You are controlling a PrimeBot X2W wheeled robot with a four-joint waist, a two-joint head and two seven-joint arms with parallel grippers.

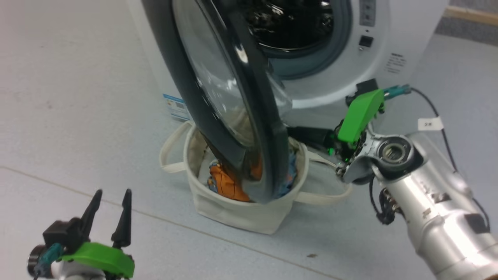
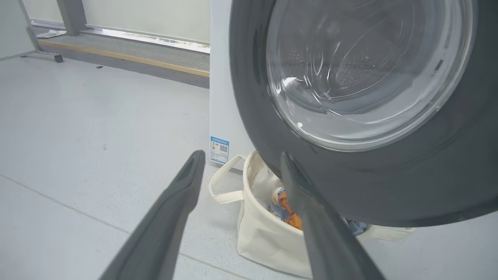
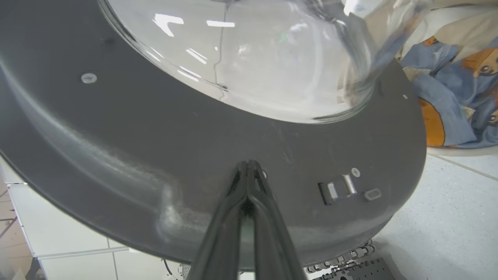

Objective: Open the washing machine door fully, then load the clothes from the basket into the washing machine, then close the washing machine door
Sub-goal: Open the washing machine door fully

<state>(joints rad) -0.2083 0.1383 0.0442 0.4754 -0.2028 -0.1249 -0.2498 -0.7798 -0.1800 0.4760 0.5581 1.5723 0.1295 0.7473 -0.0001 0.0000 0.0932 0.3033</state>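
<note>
The washing machine [image 1: 389,35] stands at the top, its steel drum [image 1: 290,23] exposed. The washing machine door [image 1: 268,147] is swung partway out, and its black rim hangs over the basket [image 1: 233,212]. Inside the cream basket lie the clothes [image 1: 225,182], blue with orange patches, partly hidden by the door. My right gripper [image 3: 249,165] is shut, its tips touching the inner face of the door rim beside the latch [image 3: 342,188]. From the head, the right gripper [image 1: 295,133] reaches in behind the door. My left gripper [image 1: 112,194] stands open and empty, low on the floor side, away from the basket [image 2: 264,241].
A blue label [image 2: 219,149] is stuck low on the machine's front corner. A raised grey platform with a wooden edge [image 2: 128,58] runs along the back wall. A cable with a white tag [image 1: 430,123] trails from my right arm. Open floor [image 1: 78,97] lies to the left.
</note>
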